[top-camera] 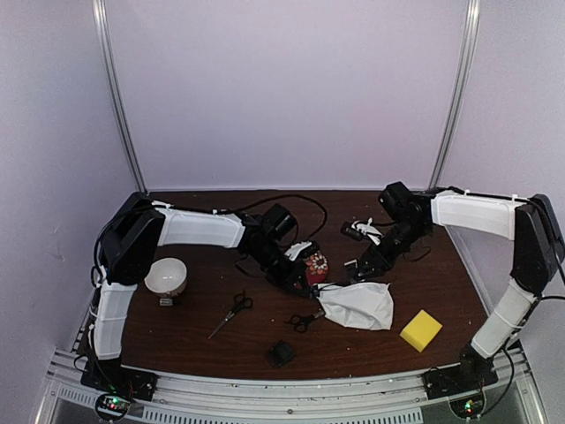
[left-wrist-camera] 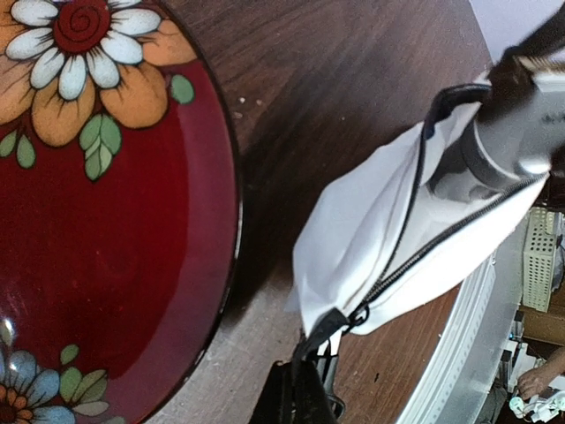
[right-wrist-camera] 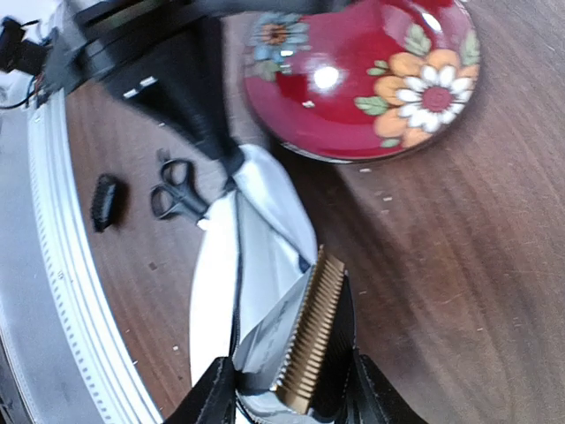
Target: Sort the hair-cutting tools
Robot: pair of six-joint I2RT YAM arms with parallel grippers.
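Top view: left gripper [top-camera: 311,281] shut on the left end of the white zip pouch [top-camera: 360,306], just near of the red floral plate [top-camera: 314,263]. Right gripper [top-camera: 359,268] at the pouch's far edge, carrying the electric clipper [top-camera: 351,276]. Risk, judged: the limp pouch mouth may sag closed, so the clipper would catch on the zip and push the pouch away rather than enter it. Count: clipper, one; scissors, two, the left pair [top-camera: 231,314] and the right pair [top-camera: 305,320], both lying loose on the table near of the plate; attachment block [top-camera: 281,353], one, at the near edge; pouch, one; plate, one; white bowl [top-camera: 166,276], one; yellow sponge [top-camera: 421,329], one. Left wrist view: left gripper [left-wrist-camera: 305,393] pinches the black tab at the zip's end, and the clipper's grey body [left-wrist-camera: 512,132] is at the open mouth. Right wrist view: right gripper [right-wrist-camera: 291,375] is about half closed, with both fingers against the clipper [right-wrist-camera: 309,327], whose gold teeth point away from the pouch [right-wrist-camera: 221,274]. Risk, judged: a narrow grip on a smooth body may let it twist.
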